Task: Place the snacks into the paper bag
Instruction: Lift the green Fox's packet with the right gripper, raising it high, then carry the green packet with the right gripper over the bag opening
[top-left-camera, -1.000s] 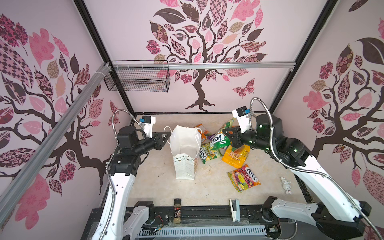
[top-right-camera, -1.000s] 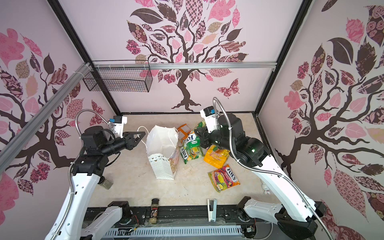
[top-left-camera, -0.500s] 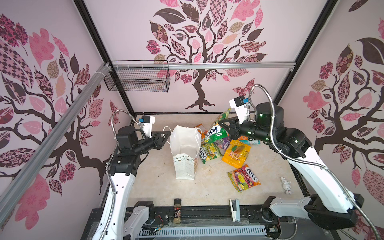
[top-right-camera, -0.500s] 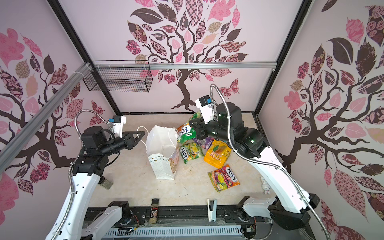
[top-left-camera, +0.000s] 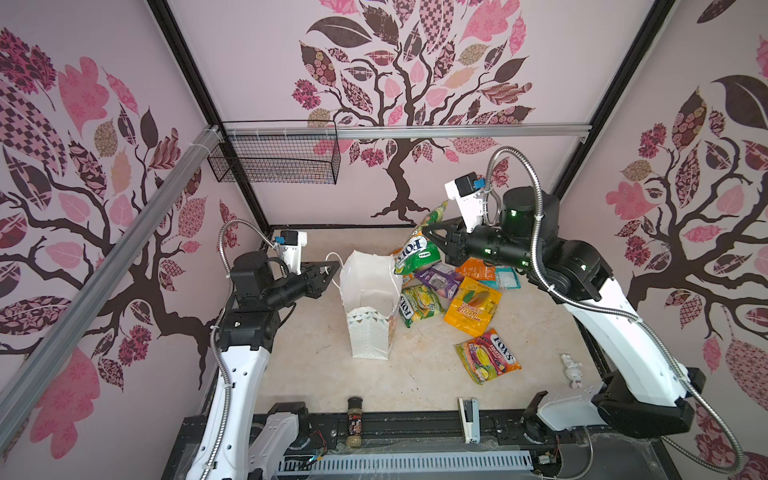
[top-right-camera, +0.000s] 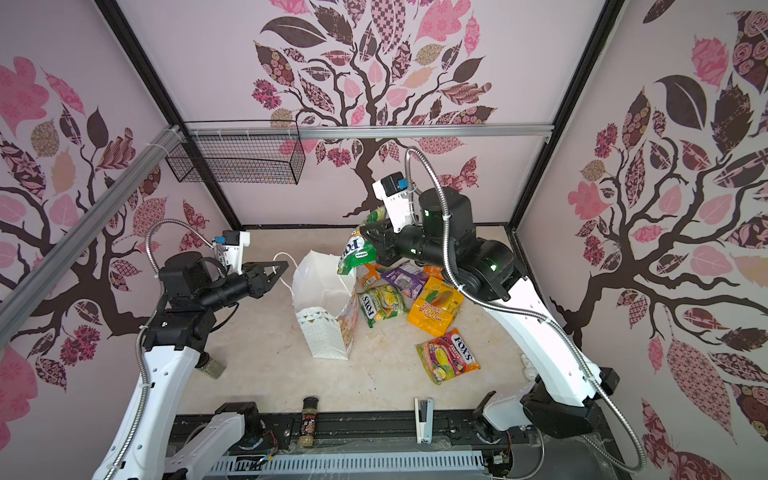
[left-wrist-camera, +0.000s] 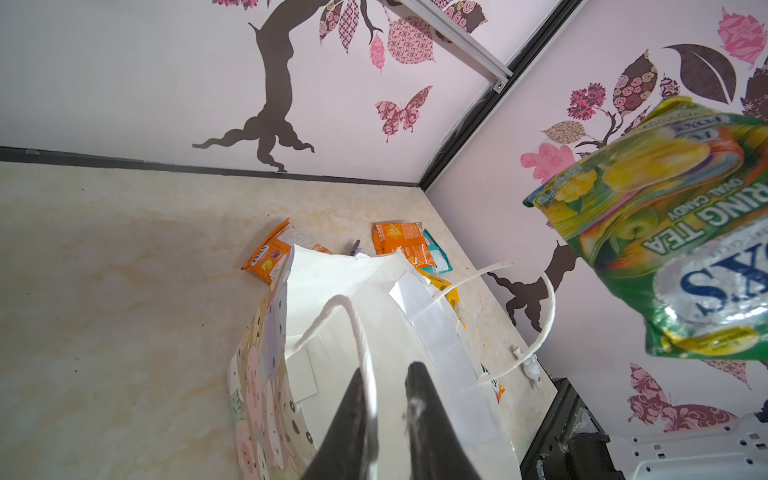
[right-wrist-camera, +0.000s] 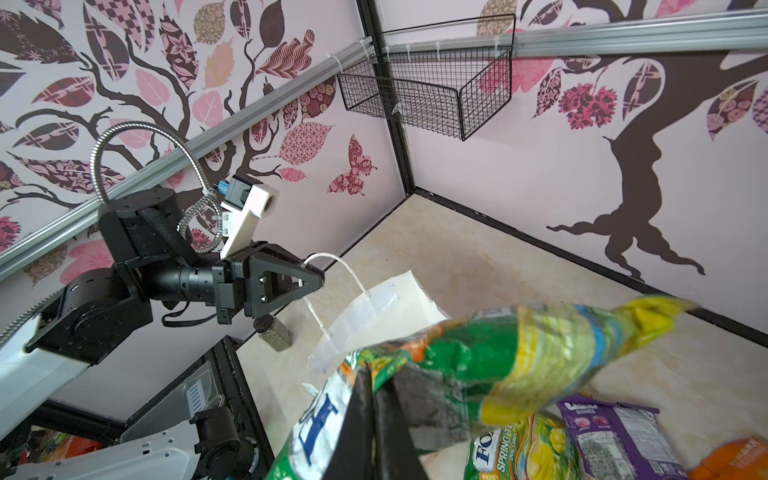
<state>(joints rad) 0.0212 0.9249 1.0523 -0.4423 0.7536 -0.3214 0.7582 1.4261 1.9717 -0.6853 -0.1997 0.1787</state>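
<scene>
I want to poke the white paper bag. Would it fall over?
Probably not easily. The paper bag stands tall on a narrow base and looks thin, so likely light. But the left gripper holds one cord handle, which probably steadies it. Its walls already bow, so they would likely dent.

snack packets (top-left-camera: 472, 306): eight visible, one of them lifted
paper bag (top-left-camera: 369, 328): one
spice jars (top-left-camera: 354, 421): two
stapler (top-left-camera: 468, 419): one
wire basket (top-left-camera: 274, 160): one

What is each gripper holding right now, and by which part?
Right gripper: green FOX'S packet, pinched near its side edge, lifted beside the paper bag. Left gripper: the bag's near cord handle, between its fingers.
</scene>
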